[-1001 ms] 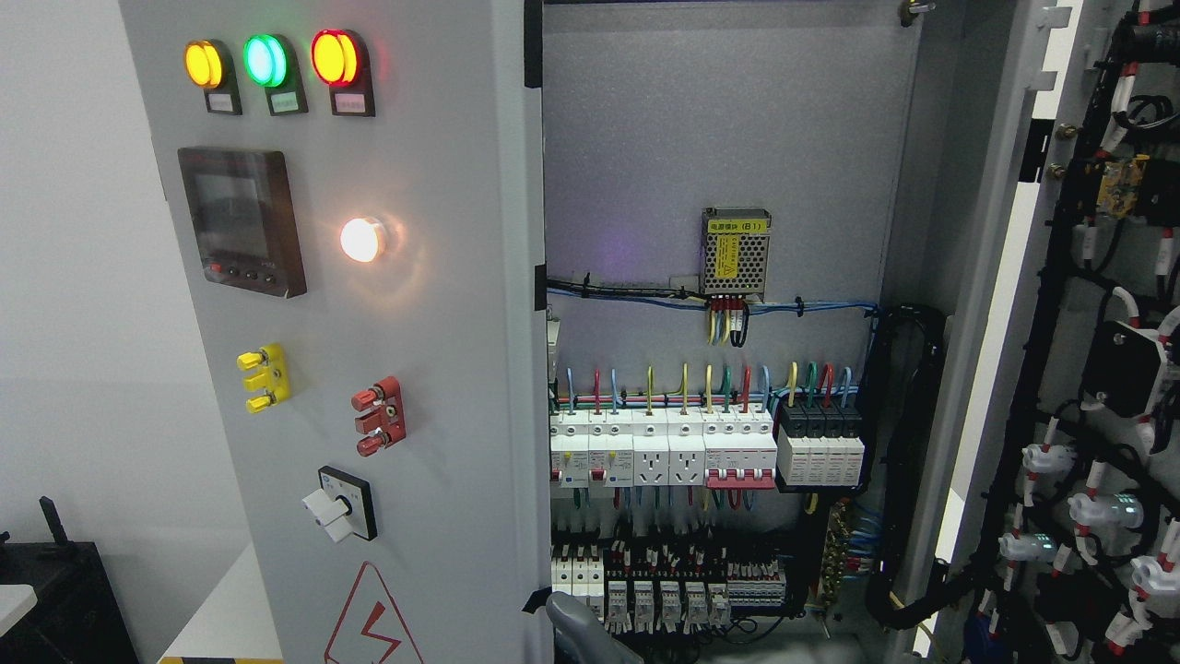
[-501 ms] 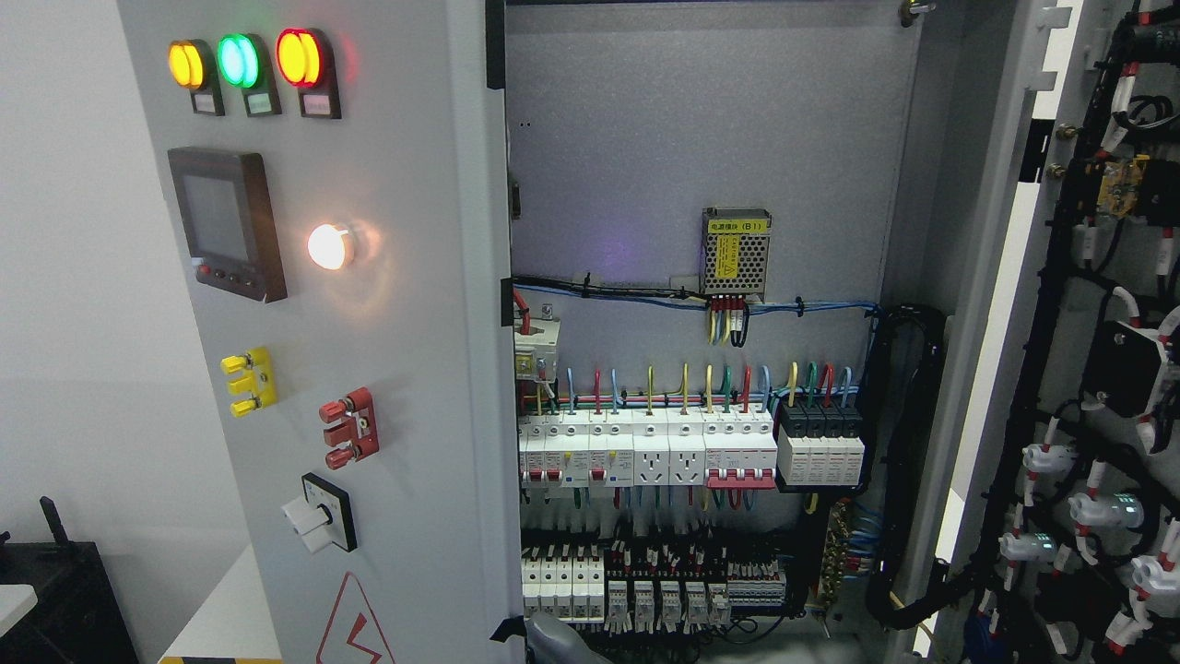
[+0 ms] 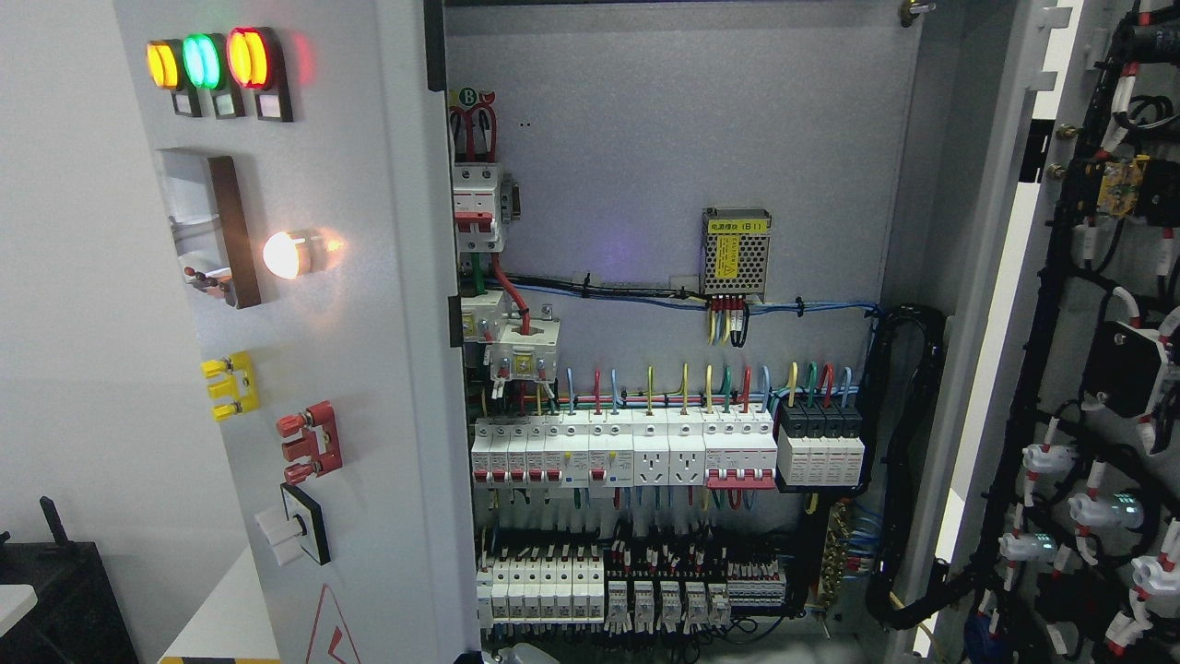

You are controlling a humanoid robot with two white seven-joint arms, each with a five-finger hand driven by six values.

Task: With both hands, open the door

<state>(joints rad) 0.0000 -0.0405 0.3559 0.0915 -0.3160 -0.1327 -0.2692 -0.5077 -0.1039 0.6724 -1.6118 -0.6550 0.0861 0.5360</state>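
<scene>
Two cabinet doors point(image 3: 369, 369) open, three indicator lamps point(image 3: 207, 63), robot hand point(image 3: 502, 657) barely visible, grip unclear

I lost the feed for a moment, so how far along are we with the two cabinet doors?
Done: the right door stands wide open, its wired inner side facing us. In hand: the left door is swung well out, so the breakers and the upper switch behind it show. Left: swing it the rest of the way. A grey shape at the bottom edge may be a hand; I cannot tell which.
</scene>
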